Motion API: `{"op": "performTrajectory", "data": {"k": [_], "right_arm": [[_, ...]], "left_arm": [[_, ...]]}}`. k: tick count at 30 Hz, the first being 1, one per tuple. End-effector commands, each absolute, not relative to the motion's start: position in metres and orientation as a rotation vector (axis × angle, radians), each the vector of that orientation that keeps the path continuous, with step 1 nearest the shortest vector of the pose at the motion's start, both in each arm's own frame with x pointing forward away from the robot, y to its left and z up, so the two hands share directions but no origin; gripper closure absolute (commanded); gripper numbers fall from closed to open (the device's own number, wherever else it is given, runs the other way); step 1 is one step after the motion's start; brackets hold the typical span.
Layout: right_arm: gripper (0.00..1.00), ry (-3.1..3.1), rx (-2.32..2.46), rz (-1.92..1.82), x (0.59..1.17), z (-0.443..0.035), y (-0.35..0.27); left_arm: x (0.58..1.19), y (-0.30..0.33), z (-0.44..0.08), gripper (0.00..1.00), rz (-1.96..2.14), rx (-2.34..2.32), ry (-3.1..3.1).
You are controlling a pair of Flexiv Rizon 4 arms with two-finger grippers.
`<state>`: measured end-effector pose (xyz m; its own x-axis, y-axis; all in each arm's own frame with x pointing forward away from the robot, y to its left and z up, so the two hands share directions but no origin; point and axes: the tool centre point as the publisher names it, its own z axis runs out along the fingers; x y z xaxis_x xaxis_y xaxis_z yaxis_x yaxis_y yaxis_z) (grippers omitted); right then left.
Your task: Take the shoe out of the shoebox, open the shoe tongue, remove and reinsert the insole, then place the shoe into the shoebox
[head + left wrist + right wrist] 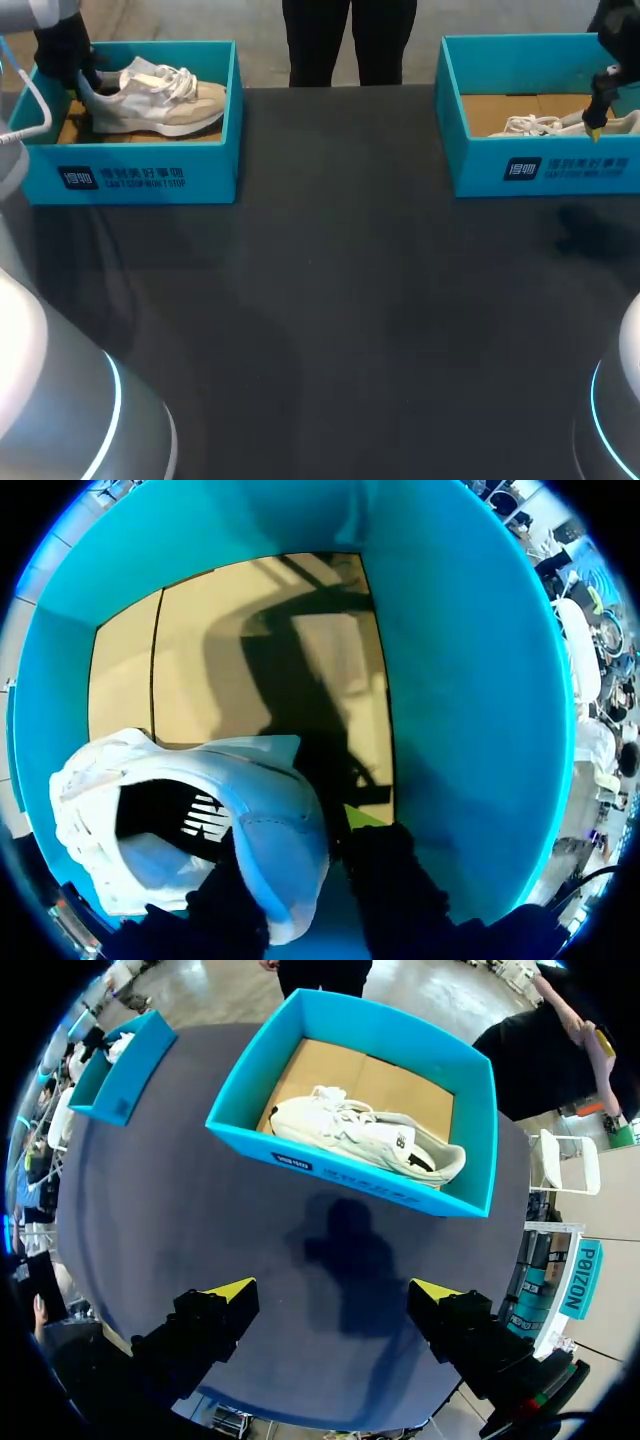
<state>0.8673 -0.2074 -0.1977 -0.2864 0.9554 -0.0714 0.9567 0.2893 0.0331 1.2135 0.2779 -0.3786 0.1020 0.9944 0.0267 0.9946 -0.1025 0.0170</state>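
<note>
A white and beige shoe lies in the teal shoebox at the far left. My left gripper is down in that box at the shoe's heel. In the left wrist view its fingers straddle the heel wall of the shoe, one inside the collar and one outside, with a thin gap beside the outer one. The left gripper is narrowly open. My right gripper hangs wide open and empty, high above the table, in front of the right box.
A second teal shoebox at the far right holds another white shoe, also seen as the shoe in the box in the right wrist view. The dark tabletop stretches between the boxes.
</note>
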Motion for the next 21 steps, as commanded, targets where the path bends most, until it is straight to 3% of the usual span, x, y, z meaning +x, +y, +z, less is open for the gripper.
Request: {"op": "performTrajectory", "data": {"k": [1,4,5,21], "right_arm": [[0.00,2.457,1.829,-0.028,0.867,-0.198,-0.207],[0.00,2.457,1.829,-0.028,0.867,-0.198,-0.207],[0.00,2.457,1.829,-0.028,0.867,-0.198,-0.207],[0.00,2.457,1.829,-0.028,0.867,-0.198,-0.207]], "left_arm": [[1.223,0.279,-0.381,0.82,-0.012,-2.320,-2.080],[1.222,0.279,-0.380,0.91,-0.010,-2.325,-2.070],[1.222,0.280,-0.379,1.00,-0.010,-2.326,-2.070],[1.215,0.286,-0.322,1.00,-0.011,-2.350,-2.012]]}}
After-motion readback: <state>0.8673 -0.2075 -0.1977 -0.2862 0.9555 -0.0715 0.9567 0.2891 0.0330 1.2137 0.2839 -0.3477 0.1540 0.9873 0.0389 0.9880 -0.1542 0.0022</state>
